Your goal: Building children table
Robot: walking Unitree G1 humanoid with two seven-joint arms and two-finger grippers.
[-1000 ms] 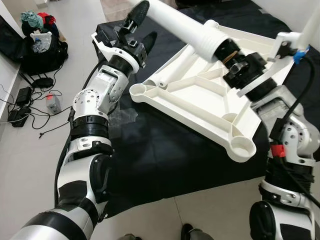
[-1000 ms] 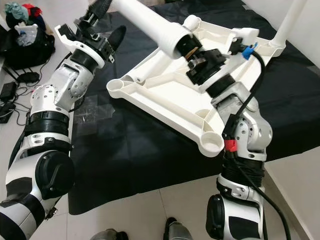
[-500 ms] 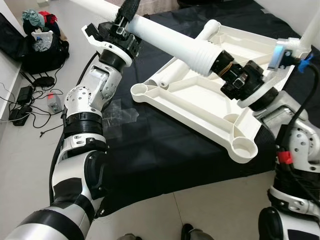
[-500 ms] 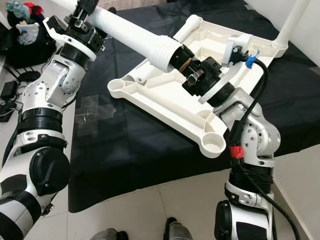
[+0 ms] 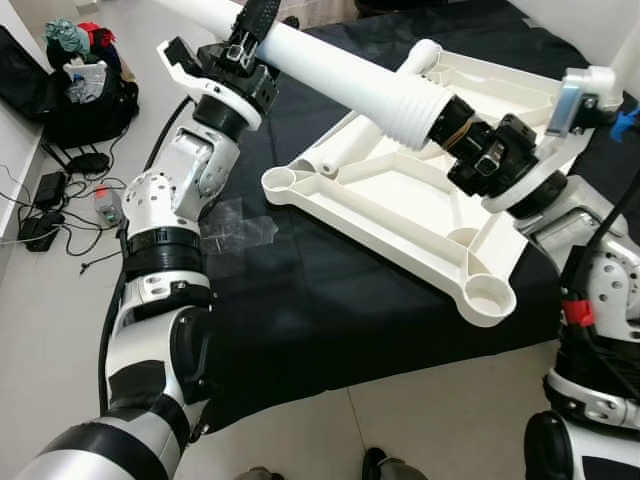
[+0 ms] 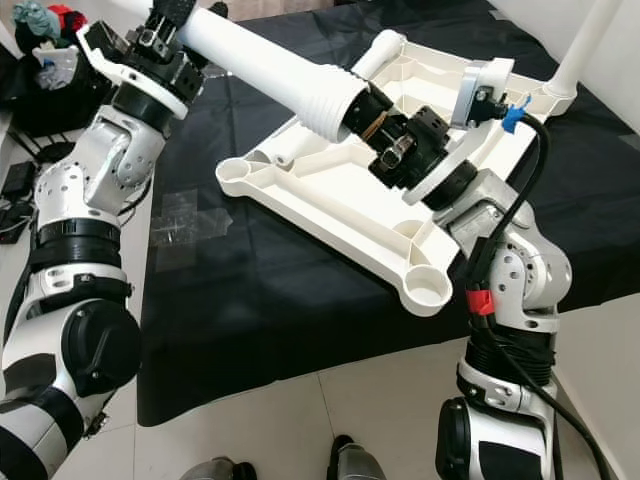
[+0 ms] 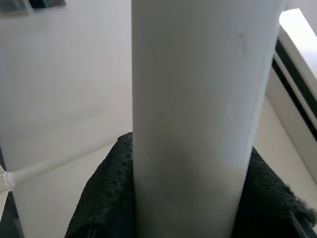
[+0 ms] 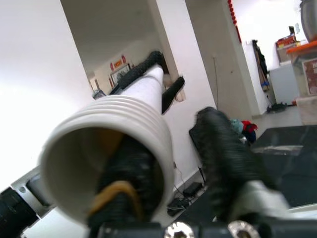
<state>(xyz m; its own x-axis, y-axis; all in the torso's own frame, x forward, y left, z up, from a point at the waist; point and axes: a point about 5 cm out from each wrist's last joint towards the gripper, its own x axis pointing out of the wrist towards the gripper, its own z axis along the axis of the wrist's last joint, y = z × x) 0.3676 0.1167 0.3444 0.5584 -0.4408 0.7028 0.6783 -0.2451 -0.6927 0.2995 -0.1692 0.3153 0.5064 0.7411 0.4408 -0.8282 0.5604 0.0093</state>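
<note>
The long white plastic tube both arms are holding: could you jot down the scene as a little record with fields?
Held item: long white plastic table leg, ribbed at one end
Left gripper: clamped around the leg's smooth upper part
Right gripper: one finger inside the ribbed open end, one outside
Below: upside-down white plastic tabletop with round corner sockets
Surface: black cloth on a table

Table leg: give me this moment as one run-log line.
table leg: held aloft, both ends | left gripper: shut on shaft | right gripper: one finger inside threaded end | tabletop: upside down on black cloth
</note>
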